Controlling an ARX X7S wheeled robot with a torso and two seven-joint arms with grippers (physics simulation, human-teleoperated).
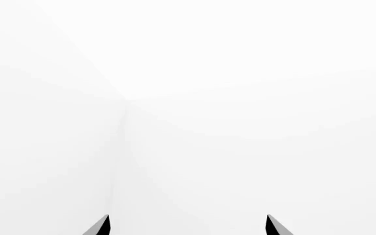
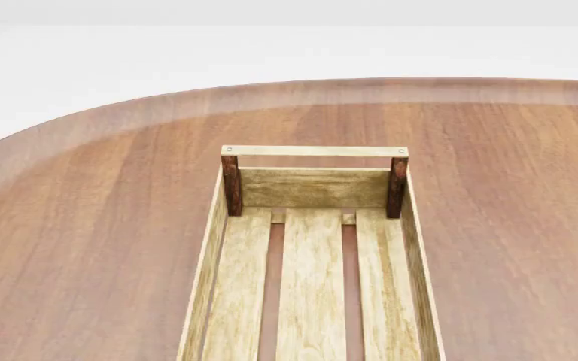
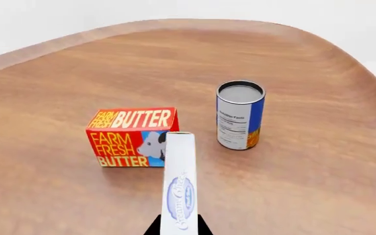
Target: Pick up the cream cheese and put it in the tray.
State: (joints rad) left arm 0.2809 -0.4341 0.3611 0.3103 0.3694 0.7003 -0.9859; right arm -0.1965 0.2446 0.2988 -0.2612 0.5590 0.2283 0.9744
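Cream cheese (image 3: 180,183) held above butter box (image 3: 131,137), can (image 3: 240,115).

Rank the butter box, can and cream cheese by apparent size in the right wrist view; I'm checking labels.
1. Butter box.
2. Cream cheese, though it sits in the right hand, nearest the camera, so it looks enlarged.
3. Can.

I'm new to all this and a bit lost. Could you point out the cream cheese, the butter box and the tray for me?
cream cheese (image 3: 179,188): right wrist view, on its white face by the blue logo.
butter box (image 3: 124,142): right wrist view, on its front face.
tray (image 2: 314,188): head view, on its far end wall.
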